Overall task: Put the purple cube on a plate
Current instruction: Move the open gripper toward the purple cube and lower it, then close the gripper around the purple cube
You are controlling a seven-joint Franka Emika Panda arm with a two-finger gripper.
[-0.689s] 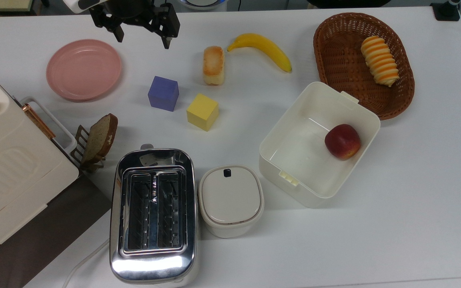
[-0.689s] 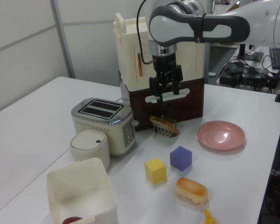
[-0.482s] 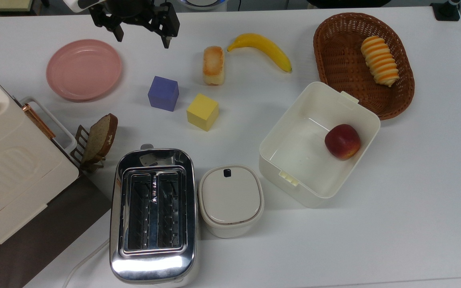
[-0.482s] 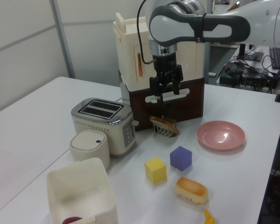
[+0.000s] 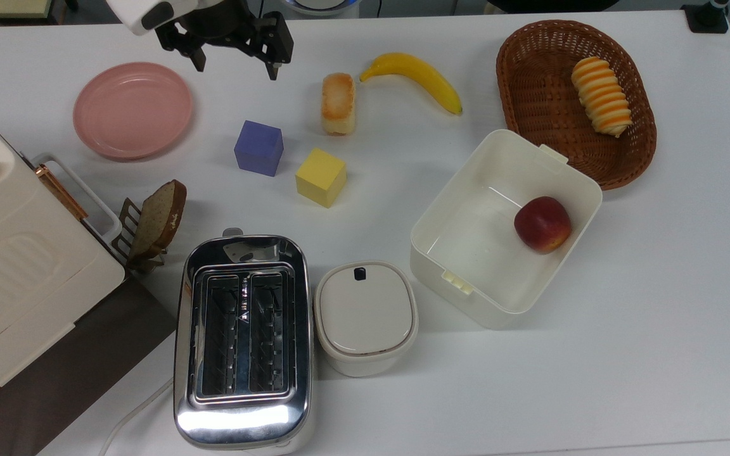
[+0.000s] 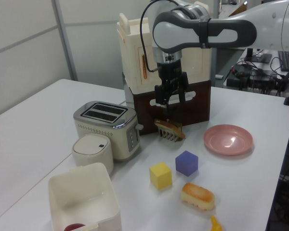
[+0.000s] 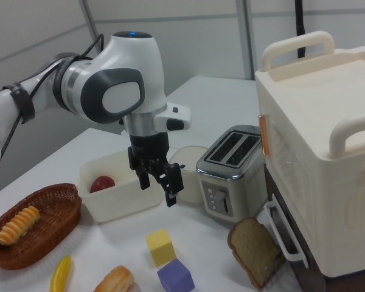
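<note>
A white table carries a pink plate near its far edge in the top view's left. The gripper hangs above, fingers apart, empty. The purple cube sits beside a yellow cube.

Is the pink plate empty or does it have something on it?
Empty. The pink plate shows only its bare surface; the purple cube sits on the table beside it.
</note>
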